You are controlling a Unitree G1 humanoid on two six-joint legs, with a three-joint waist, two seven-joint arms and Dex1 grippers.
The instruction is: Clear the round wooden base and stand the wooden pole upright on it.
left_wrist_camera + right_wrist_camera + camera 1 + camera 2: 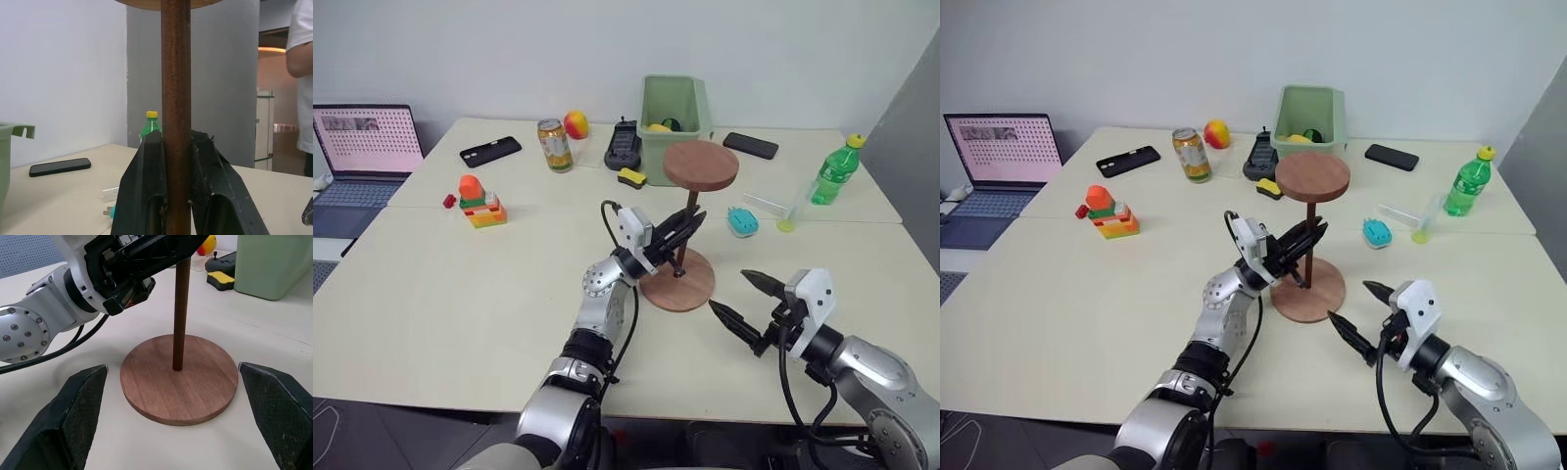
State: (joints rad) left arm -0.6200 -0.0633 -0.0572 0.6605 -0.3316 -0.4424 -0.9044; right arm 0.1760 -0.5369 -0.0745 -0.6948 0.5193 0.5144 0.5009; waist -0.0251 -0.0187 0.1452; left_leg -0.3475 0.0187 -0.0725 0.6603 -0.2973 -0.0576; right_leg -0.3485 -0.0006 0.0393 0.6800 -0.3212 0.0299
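The left gripper (690, 227) is clamped on the wooden pole (690, 220), which stands upright with its foot on the round wooden base (677, 281) and its disc on top. The base lies on the pale table (460, 294) well back from the front edge, with bare surface all around it. The right gripper (736, 300) hovers just beside it, fingers spread wide and holding nothing. A green bin (674, 113), a can (554, 145) and a bottle (832, 170) stand well apart near the white wall.

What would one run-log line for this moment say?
left gripper: shut on thin dark-brown wooden pole | pole: upright on round reddish-brown wooden base | right gripper: open, beside base
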